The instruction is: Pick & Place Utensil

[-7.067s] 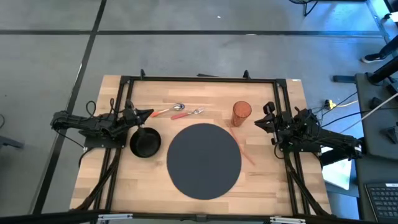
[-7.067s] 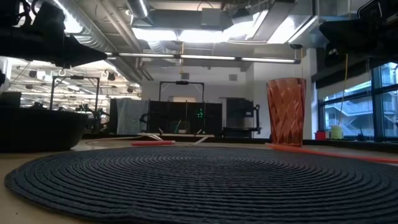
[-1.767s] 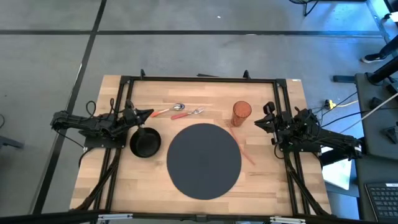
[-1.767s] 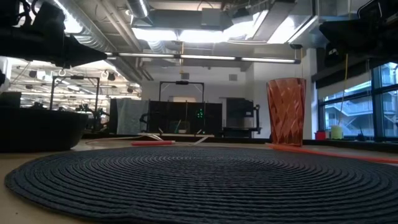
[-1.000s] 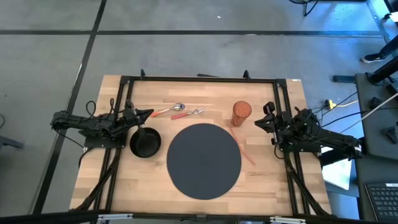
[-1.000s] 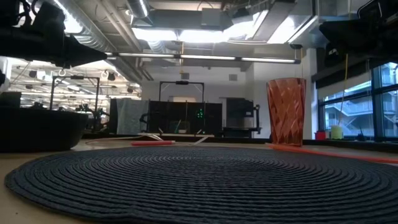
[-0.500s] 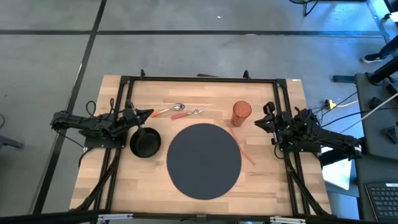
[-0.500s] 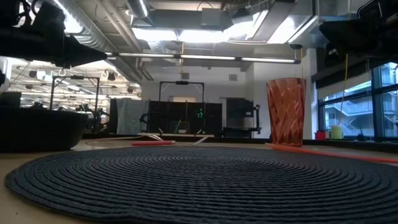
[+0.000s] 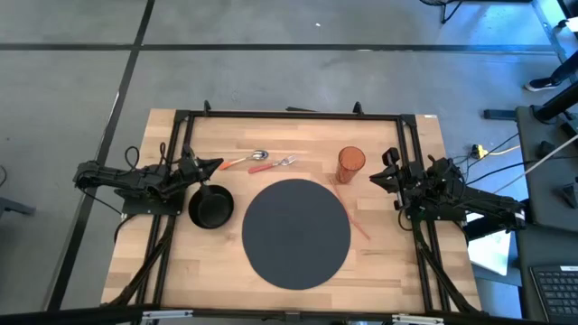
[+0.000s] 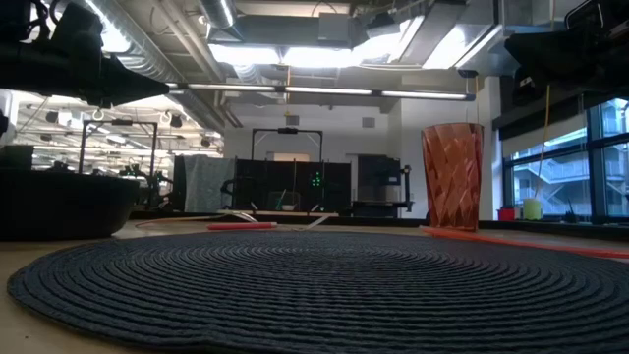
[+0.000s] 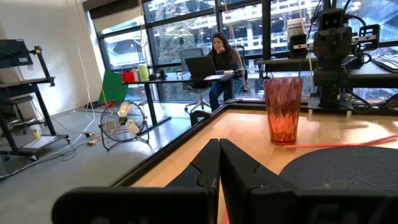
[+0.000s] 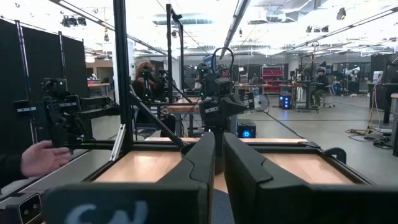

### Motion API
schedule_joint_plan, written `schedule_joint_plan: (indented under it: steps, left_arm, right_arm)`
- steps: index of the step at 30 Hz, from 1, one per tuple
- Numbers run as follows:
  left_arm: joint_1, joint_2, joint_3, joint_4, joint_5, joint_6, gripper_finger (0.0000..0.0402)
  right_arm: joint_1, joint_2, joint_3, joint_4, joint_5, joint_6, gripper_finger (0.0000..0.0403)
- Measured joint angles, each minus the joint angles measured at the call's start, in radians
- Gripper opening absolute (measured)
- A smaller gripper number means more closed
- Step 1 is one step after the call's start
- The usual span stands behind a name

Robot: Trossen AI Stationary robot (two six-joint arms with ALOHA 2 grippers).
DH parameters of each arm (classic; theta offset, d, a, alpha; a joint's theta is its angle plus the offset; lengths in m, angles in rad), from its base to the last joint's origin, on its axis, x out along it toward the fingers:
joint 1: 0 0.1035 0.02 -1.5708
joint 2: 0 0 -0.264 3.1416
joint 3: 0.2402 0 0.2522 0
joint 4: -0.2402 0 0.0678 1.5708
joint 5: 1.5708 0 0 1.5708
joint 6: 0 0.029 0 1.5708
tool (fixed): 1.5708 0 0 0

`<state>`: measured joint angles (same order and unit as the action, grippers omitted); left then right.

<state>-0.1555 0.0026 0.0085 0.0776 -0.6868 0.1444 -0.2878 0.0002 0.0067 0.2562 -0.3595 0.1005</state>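
A spoon [image 9: 246, 161] with an orange handle and a fork [image 9: 274, 163] with a red handle lie flat on the wooden table near its far edge. My left gripper [image 9: 218, 165] is shut and empty, just left of the spoon, hovering above the table. Its shut fingers also show in the left wrist view [image 11: 219, 149]. My right gripper [image 9: 371, 178] is shut and empty at the table's right side, beside the orange cup [image 9: 350, 164]. Its shut fingers also show in the right wrist view [image 12: 219, 140].
A dark round woven placemat [image 9: 296, 233] lies at the table's middle. A black frying pan [image 9: 210, 206] stands left of it, under the left arm. A thin orange stick [image 9: 354, 218] lies along the mat's right rim. A person's hand [image 12: 38, 158] shows beyond the table.
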Motion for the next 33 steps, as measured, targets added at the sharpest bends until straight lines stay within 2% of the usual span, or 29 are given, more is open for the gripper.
schedule_joint_plan:
  steps: [15, 22, 28, 33]
  left_arm:
    - [0.000, 0.000, 0.000, 0.000, 0.000, -0.041, 0.0004]
    - [0.000, 0.000, 0.000, 0.004, 0.006, -0.199, 0.0004]
    - [0.000, 0.000, 0.000, 0.103, 0.018, -0.205, 0.0004]
    - [0.000, 0.000, 0.000, 0.119, 0.035, -0.218, 0.0004]
  right_arm:
    - [0.000, 0.000, 0.000, 0.000, 0.000, 0.000, 0.0033]
    - [0.000, 0.000, 0.000, 0.000, 0.000, 0.002, 0.0033]
    - [0.000, 0.000, 0.000, 0.000, 0.000, 0.021, 0.0033]
    - [0.000, 0.000, 0.000, 0.024, 0.000, 0.021, 0.0033]
